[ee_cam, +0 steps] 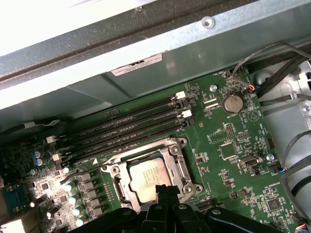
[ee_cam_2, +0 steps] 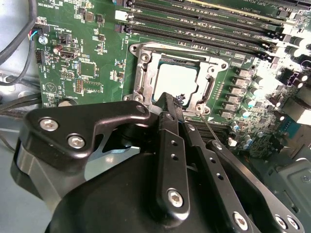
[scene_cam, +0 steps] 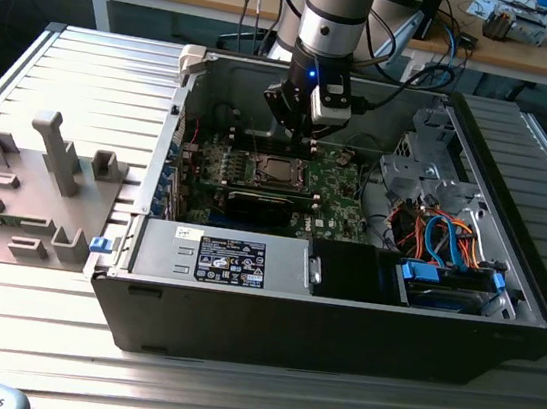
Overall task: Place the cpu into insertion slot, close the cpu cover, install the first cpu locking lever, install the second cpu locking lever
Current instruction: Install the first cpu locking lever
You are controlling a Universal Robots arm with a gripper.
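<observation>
The cpu [ee_cam_2: 177, 80] sits flat in the insertion slot [scene_cam: 276, 172], its pale metal top facing up and catching the light in both wrist views. The cpu cover [ee_cam_2: 145, 77] lies down around it as a silvery frame, and the chip shows through the square opening. In the first wrist view the same frame [ee_cam: 181, 165] borders the cpu [ee_cam: 146, 175] on all sides that are not hidden by the claw.

The gripper [ee_cam_2: 176, 103] hangs just over the near edge of the socket. Its two black fingers [ee_cam_2: 170, 145] are drawn close together, with only a narrow slit between the tips. Nothing can be made out clamped between them. A thin wire rod [ee_cam_2: 210, 128] runs out from a corner of the socket just beside one finger; whether it touches the finger cannot be told.

Around the socket spreads the green circuit board [ee_cam: 228, 145], with long black memory slots [ee_cam: 131, 124] on one side and a round coin battery [ee_cam: 233, 103] further off. In the exterior view the gripper [scene_cam: 304, 140] reaches down into an open computer case [scene_cam: 338, 324] lying on a slatted metal table [scene_cam: 98, 81] — blue cables [scene_cam: 441, 237] sit towards the exterior view's right, and grey fixtures [scene_cam: 59, 151] stand on the table to its left
</observation>
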